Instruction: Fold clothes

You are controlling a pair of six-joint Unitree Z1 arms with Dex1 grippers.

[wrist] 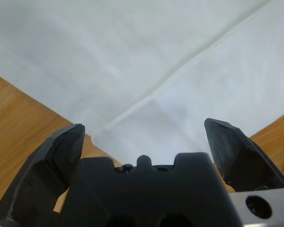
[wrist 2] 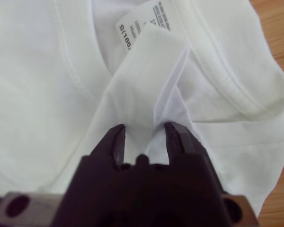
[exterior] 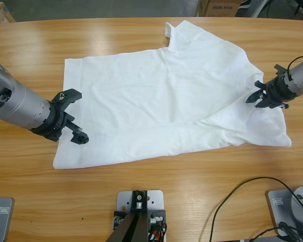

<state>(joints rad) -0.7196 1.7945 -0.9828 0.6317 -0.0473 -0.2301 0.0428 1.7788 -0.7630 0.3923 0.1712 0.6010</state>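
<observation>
The clothes are one white T-shirt (exterior: 156, 96) spread across the wooden table, with one side folded over diagonally and a sleeve pointing to the far edge. My left gripper (exterior: 76, 116) is open and straddles the shirt's left edge; in the left wrist view the cloth (wrist: 132, 47) and a seam lie between its spread jaws (wrist: 144, 127). My right gripper (exterior: 255, 98) is at the shirt's right side. The right wrist view shows it (wrist 2: 144, 127) partly open around a raised fold of the T-shirt (wrist 2: 38, 94) just below the neck label (wrist 2: 137, 23).
Bare wooden table (exterior: 141, 186) surrounds the shirt on all sides. A cardboard box (exterior: 219, 6) stands beyond the far edge at the top right. A black cable (exterior: 242, 194) loops over the table's near right corner.
</observation>
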